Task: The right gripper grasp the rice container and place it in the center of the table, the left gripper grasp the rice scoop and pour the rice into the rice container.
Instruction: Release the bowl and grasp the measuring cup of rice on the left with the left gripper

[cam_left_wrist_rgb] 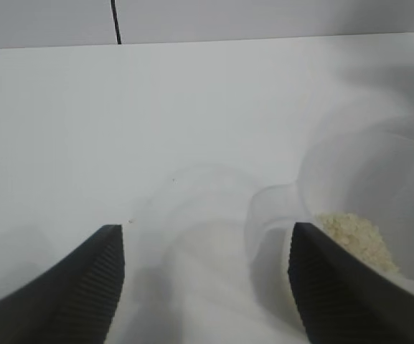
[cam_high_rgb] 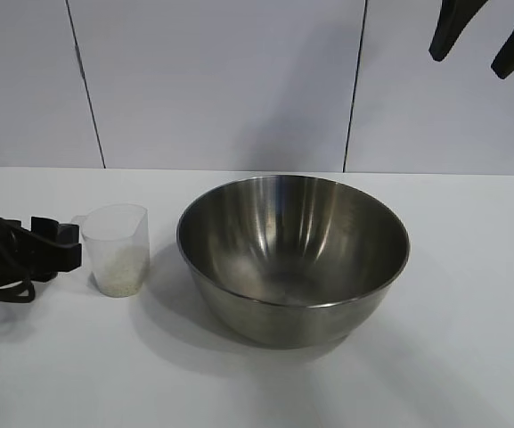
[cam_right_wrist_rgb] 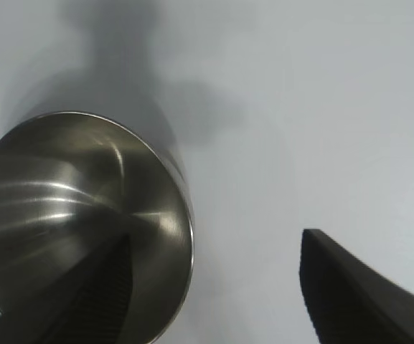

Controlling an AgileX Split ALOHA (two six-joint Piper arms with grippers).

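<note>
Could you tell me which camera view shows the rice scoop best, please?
The exterior view: the whole rice scoop stands upright beside the bowl, rice inside. The left wrist view shows only part of it, behind a finger. The right wrist view misses it.

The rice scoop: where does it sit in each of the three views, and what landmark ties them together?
Exterior view: the rice scoop stands upright on the table, left of the rice container, beside the left gripper.
Left wrist view: right side, rice inside, by one of the fingers.
Right wrist view: not in it.
Shared landmark: the white table; the rice container links the exterior and right wrist views.
</note>
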